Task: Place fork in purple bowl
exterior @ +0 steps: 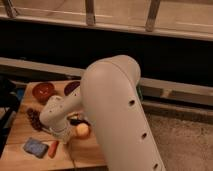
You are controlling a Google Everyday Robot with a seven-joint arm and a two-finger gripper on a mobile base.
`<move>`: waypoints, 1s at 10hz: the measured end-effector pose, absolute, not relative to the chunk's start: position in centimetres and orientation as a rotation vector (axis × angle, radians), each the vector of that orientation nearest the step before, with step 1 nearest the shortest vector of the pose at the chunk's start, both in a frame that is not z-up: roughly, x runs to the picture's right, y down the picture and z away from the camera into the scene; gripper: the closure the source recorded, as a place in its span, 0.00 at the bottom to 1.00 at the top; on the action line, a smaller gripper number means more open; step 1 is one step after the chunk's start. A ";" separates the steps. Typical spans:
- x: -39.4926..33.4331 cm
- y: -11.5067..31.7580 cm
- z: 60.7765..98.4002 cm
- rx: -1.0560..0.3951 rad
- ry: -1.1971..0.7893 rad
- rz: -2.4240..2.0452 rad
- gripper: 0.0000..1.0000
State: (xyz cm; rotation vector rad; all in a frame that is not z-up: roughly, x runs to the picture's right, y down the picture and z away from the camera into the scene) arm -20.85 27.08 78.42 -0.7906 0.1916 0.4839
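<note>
Half the job at most: your hand [61,136] sits closed, low over the tabletop [17,131], well in front of the purple bowl [71,87]. The fork's handle is visible, the rest probably under the hand; lift, carry and drop remain.

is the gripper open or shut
Shut: the gripper is down at the table beside the round yellow fruit, fingers together. Whether it grips the fork, cannot tell.

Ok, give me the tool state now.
Tool: shut, down at the table beside the round yellow object; whether it grips the fork cannot be told.
</note>
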 end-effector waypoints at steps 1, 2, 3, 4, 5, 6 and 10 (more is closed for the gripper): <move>-20.8 27.0 78.2 -0.780 0.186 0.492 1.00; -20.7 26.5 77.8 -0.766 0.180 0.498 1.00; -20.5 25.5 77.0 -0.745 0.170 0.504 1.00; -20.3 24.5 76.2 -0.726 0.167 0.507 1.00; -19.8 22.9 74.9 -0.694 0.167 0.511 1.00; -19.4 21.5 73.7 -0.666 0.166 0.516 1.00; -17.7 14.8 70.3 -0.545 0.177 0.544 1.00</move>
